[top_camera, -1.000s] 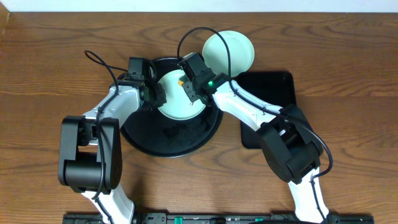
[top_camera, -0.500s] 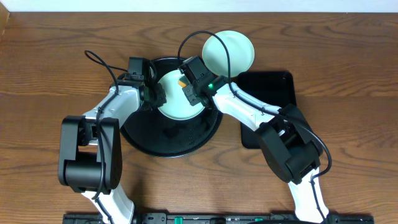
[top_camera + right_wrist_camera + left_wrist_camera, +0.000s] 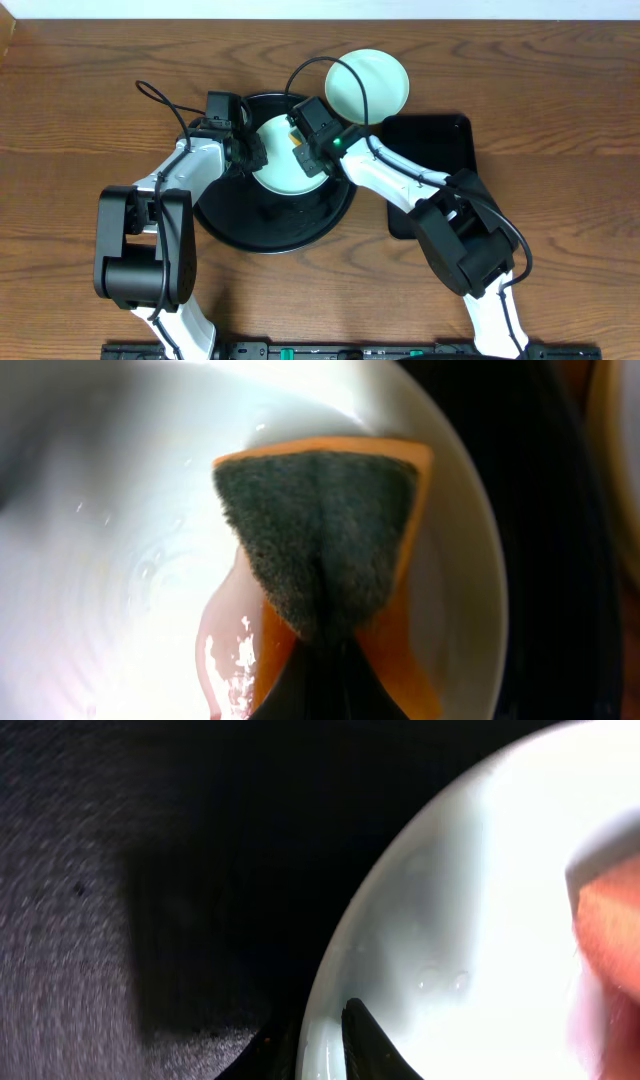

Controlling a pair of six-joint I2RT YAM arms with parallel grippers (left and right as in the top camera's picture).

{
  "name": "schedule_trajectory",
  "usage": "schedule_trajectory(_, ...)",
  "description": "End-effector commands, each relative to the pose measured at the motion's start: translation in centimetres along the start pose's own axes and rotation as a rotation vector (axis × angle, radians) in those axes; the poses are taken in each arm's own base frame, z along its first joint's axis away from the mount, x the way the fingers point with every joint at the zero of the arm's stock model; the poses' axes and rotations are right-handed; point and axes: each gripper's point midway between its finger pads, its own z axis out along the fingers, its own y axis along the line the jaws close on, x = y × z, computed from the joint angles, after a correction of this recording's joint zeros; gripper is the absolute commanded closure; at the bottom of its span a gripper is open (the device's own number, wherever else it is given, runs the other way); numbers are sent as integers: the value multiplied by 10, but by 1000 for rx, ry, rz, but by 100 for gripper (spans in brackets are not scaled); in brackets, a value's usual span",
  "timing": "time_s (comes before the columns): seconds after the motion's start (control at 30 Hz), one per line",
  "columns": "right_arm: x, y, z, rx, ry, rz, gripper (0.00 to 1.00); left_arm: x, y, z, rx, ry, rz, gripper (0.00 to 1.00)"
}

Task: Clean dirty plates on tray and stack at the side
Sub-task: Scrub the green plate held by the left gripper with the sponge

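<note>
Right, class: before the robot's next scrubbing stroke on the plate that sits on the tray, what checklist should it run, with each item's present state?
1. Right pincer shut on the orange sponge with dark scouring face: ok.
2. Sponge resting on the pale mint round plate: ok.
3. Left pincer gripping that plate's rim: ok.
4. Plate lying on the round glossy black tray: ok.
5. Plate clean: not ok, a pinkish smear shows beside the sponge.
</note>
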Motion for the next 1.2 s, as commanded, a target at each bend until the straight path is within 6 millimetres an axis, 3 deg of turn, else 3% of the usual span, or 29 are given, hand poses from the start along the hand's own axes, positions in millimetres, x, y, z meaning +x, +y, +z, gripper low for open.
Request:
schedule_trajectory(0.0,34,27,8,-73,97,-5,99,4,2,0,-6,2,4,85)
schedule_trajectory(0.13,36,41,6,-135,108,12,99,4,2,0,-7,2,4,92)
schedule_trajectory(0.67,37,67,-3,-361,154,137,99,4,2,0,-7,3,5,92)
schedule_trajectory(0.8,20,61,-5,-395,111,172,99,4,2,0,-7,2,4,92)
schedule_trajectory(0.97,-10,54,-25,-614,62,250,99,4,2,0,-7,2,4,92)
schedule_trajectory(1.17,-42,19,-53,-855,-4,393,99,4,2,0,-7,2,4,92)
